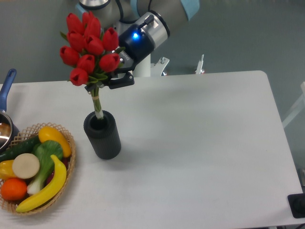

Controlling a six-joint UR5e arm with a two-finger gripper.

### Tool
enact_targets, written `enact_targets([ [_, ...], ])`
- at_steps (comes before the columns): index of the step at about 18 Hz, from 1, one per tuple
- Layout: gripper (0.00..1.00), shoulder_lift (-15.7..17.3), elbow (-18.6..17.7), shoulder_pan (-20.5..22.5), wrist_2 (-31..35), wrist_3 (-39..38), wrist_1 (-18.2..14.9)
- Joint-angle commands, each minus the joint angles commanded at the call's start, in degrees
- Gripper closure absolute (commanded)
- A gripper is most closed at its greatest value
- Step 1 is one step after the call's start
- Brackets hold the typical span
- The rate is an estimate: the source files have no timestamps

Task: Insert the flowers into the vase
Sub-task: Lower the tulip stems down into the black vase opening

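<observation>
The flowers (89, 46), a bunch of red tulip buds with green stems, are held upright above the vase (102, 134), a dark ribbed cylinder standing on the white table. The stem ends reach down into the vase's round mouth. My gripper (108, 78) is shut on the flowers' stems just below the buds, its fingers partly hidden behind the leaves.
A wicker basket (67, 138) at the left front holds a banana, an orange, a leafy vegetable and other produce. A pot with a blue handle (5, 90) sits at the left edge. The robot base stands behind the table.
</observation>
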Motion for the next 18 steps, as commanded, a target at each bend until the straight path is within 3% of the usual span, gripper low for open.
enact_targets([
  [9, 0.87, -3.34, 0.26, -0.44, 0.44, 3.17, 0.00],
  [18, 0.85, -6.59, -3.69, -1.23, 0.44, 9.93, 0.00],
])
